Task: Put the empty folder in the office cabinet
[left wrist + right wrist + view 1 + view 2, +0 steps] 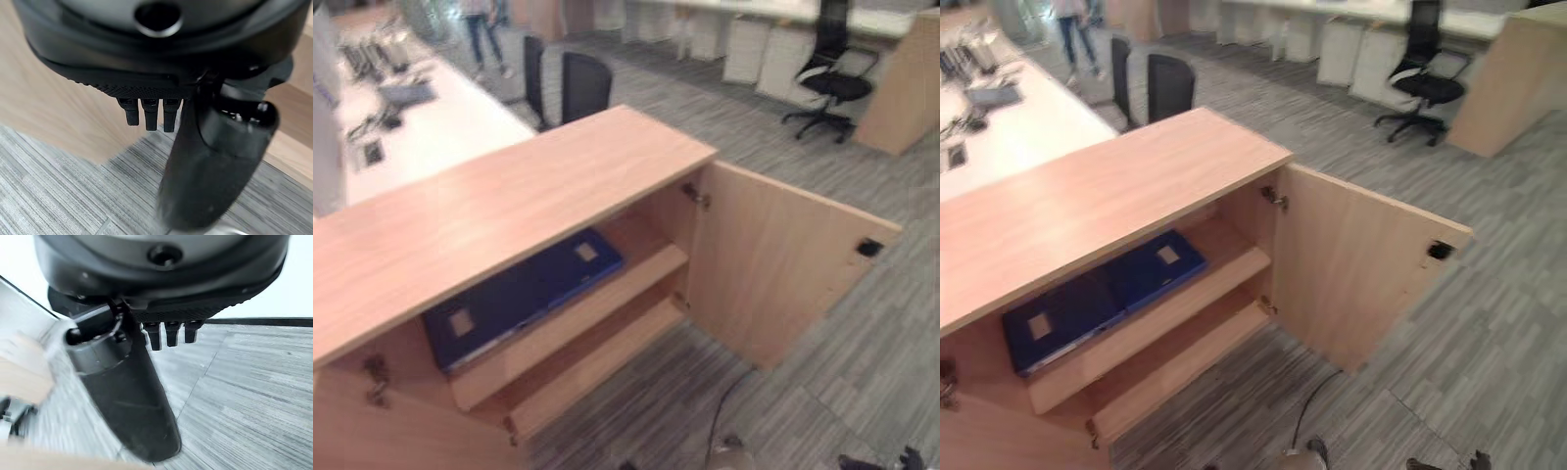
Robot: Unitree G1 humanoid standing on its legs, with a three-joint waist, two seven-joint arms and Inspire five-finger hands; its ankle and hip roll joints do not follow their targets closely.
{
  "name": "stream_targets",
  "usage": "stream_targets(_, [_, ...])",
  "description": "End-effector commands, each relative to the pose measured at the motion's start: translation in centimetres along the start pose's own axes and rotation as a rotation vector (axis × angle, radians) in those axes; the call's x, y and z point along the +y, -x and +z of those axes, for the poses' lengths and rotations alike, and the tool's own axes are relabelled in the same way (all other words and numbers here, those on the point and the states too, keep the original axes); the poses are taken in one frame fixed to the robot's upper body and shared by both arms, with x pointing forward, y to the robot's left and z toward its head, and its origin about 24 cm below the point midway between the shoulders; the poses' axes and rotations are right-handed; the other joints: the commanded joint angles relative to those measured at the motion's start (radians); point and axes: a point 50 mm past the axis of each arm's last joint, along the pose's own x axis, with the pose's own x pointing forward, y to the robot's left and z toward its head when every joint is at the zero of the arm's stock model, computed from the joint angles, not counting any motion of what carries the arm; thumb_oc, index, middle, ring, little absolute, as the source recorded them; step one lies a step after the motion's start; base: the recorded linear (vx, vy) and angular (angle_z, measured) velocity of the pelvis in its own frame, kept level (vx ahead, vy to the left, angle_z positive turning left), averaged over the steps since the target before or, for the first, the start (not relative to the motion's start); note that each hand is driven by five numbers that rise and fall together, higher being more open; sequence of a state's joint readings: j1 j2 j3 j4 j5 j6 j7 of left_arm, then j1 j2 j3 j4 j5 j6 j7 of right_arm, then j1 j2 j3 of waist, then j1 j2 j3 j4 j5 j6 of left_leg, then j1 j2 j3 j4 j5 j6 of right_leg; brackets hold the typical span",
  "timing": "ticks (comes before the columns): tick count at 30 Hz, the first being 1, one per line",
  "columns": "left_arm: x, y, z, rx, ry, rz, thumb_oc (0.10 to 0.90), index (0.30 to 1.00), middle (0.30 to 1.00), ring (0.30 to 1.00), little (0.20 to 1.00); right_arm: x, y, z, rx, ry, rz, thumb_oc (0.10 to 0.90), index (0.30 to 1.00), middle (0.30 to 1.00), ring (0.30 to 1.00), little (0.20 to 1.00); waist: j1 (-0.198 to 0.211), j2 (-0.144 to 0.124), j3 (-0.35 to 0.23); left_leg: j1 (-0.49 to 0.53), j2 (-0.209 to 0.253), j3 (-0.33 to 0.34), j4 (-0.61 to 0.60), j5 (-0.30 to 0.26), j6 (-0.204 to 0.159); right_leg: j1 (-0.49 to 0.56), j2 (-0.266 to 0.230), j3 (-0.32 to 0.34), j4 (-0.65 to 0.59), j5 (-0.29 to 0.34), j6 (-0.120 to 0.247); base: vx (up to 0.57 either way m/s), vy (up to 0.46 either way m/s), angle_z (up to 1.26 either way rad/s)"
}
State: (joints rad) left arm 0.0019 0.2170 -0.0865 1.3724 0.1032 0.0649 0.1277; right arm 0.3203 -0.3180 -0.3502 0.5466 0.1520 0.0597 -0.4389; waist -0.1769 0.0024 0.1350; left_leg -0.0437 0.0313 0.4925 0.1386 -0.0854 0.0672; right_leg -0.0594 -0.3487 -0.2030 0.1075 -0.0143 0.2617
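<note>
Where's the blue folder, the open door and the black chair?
Folder (524,294): left eye view, middle of its blue cover, on the upper shelf.
Door (773,264): left eye view, middle of its inner face.
Chair (834,86): left eye view, its seat.

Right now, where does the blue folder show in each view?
Left eye view: blue folder lies flat on the cabinet's upper shelf, lower left of centre.
Right eye view: same shelf, further left and lower.
Left wrist view: left hand over floor, no folder.
Right wrist view: right hand over floor, no folder.
Shared landmark: open cabinet door, right of the folder.
</note>
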Motion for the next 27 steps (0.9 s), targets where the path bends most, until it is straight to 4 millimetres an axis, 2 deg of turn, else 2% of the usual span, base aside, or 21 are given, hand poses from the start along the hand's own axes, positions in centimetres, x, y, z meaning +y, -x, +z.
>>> stream_targets(1, [0.2, 0.0, 0.0, -0.009, -0.036, 0.009, 0.8, 0.9, 0.9, 0.9, 0.9, -3.2, -1.3, 4.2, -0.191, -0.029, -0.128, 0.8, 0.9, 0.9, 0.9, 0.9, -0.019, -0.032, -0.07, 0.174, 0.008, -0.033, -0.226, -0.006, -0.068, -0.035, 0.025, 0.012, -0.082, 0.199, -0.015, 0.08, -0.142, 0.01])
stream_targets(2, [0.4, 0.0, -0.2, -0.001, -0.042, 0.012, 0.8, 0.9, 0.9, 0.9, 0.9, -3.7, -1.4, 4.6, -0.207, -0.035, -0.142, 0.8, 0.9, 0.9, 0.9, 0.9, -0.016, -0.038, -0.075, 0.178, 0.015, -0.023, -0.226, 0.001, -0.077, -0.026, 0.034, 0.012, -0.098, 0.192, -0.014, 0.12, -0.26, 0.02])
stream_targets(3, [0.7, -0.1, -0.6, 0.016, -0.048, 0.014, 0.8, 0.9, 0.9, 0.9, 0.9, -4.4, -1.6, 5.2, -0.223, -0.053, -0.158, 0.8, 0.9, 0.9, 0.9, 0.9, -0.012, -0.047, -0.083, 0.18, 0.042, -0.015, -0.224, 0.014, -0.099, -0.013, 0.063, 0.023, -0.117, 0.166, -0.017, 0.16, -0.363, -0.32])
stream_targets(6, [0.7, -0.1, -0.4, 0.012, -0.043, 0.006, 0.8, 0.9, 0.9, 0.9, 0.9, -5.4, -1.6, 6.3, -0.268, -0.068, -0.187, 0.8, 0.9, 0.9, 0.9, 0.9, -0.012, -0.043, -0.093, 0.184, 0.096, -0.01, -0.221, 0.035, -0.134, 0.001, 0.119, 0.03, -0.133, 0.12, -0.04, 0.11, -0.283, -0.32])
stream_targets(8, [0.7, -0.1, -0.1, 0.002, -0.037, 0.005, 0.8, 0.9, 0.9, 0.9, 0.9, -5.6, -1.6, 6.7, -0.282, -0.076, -0.191, 0.8, 0.9, 0.9, 0.9, 0.9, -0.014, -0.039, -0.095, 0.184, 0.114, -0.009, -0.22, 0.042, -0.144, 0.007, 0.138, 0.031, -0.14, 0.106, -0.049, 0.07, -0.171, 0.01])
stream_targets(10, [0.4, -0.1, 0.9, -0.032, -0.026, -0.012, 0.8, 0.9, 0.9, 0.9, 0.9, -6.1, -1.6, 8.0, -0.329, -0.078, -0.204, 0.8, 0.9, 0.9, 0.9, 0.9, -0.02, -0.023, -0.099, 0.174, 0.157, -0.007, -0.217, 0.066, -0.166, 0.014, 0.185, 0.034, -0.158, 0.073, -0.069, 0.11, -0.284, 0.07])
stream_targets(14, [-0.2, 0.0, 2.1, -0.075, -0.06, -0.036, 0.8, 0.9, 0.9, 0.9, 0.9, -6.7, -1.7, 9.4, -0.379, -0.086, -0.215, 0.8, 0.9, 0.9, 0.9, 0.9, -0.026, -0.005, -0.101, 0.168, 0.188, -0.004, -0.22, 0.087, -0.185, 0.019, 0.22, 0.03, -0.17, 0.05, -0.084, 0.06, -0.161, -0.04])
stream_targets(15, [-0.4, 0.1, 2.8, -0.098, -0.085, -0.048, 0.8, 0.9, 0.9, 0.9, 0.9, -7.1, -1.7, 10.7, -0.424, -0.086, -0.215, 0.8, 0.9, 0.9, 0.9, 0.9, -0.025, 0.007, -0.101, 0.159, 0.211, -0.007, -0.221, 0.105, -0.2, 0.022, 0.242, 0.029, -0.172, 0.031, -0.098, 0.08, -0.19, -0.03])
stream_targets(19, [-0.2, 0.1, 3.2, -0.108, -0.096, -0.045, 0.8, 0.9, 0.9, 0.9, 0.9, -7.6, -1.6, 12.2, -0.481, -0.066, -0.215, 0.8, 0.9, 0.9, 0.9, 0.9, -0.027, 0.02, -0.096, 0.152, 0.232, -0.013, -0.222, 0.121, -0.212, 0.025, 0.26, 0.024, -0.171, 0.012, -0.113, 0.06, -0.157, 0.02])
stream_targets(20, [0.2, 0.0, 3.4, -0.115, -0.1, -0.034, 0.8, 0.9, 0.9, 0.9, 0.9, -7.8, -1.6, 13.5, -0.524, -0.058, -0.199, 0.8, 0.9, 0.9, 0.9, 0.9, -0.024, 0.022, -0.093, 0.149, 0.242, -0.015, -0.221, 0.136, -0.218, 0.03, 0.27, 0.018, -0.171, 0.002, -0.122, 0.04, -0.118, 0.02])
stream_targets(21, [0.3, 0.0, 3.5, -0.116, -0.101, -0.034, 0.8, 0.9, 0.9, 0.9, 0.9, -7.8, -1.5, 13.9, -0.541, -0.053, -0.192, 0.8, 0.9, 0.9, 0.9, 0.9, -0.024, 0.024, -0.092, 0.149, 0.245, -0.015, -0.221, 0.14, -0.221, 0.032, 0.274, 0.018, -0.17, -0.002, -0.125, 0.05, -0.158, 0.03])
stream_targets(27, [0.6, 0.0, 3.2, -0.104, -0.122, -0.036, 0.8, 0.9, 0.9, 0.9, 0.9, -7.0, -1.0, 17.2, -0.66, 0.004, -0.101, 0.8, 0.9, 0.9, 0.9, 0.9, -0.008, 0.028, -0.087, 0.15, 0.267, -0.02, -0.22, 0.172, -0.238, 0.051, 0.297, 0.001, -0.171, -0.031, -0.148, 0.03, -0.102, 0.11])
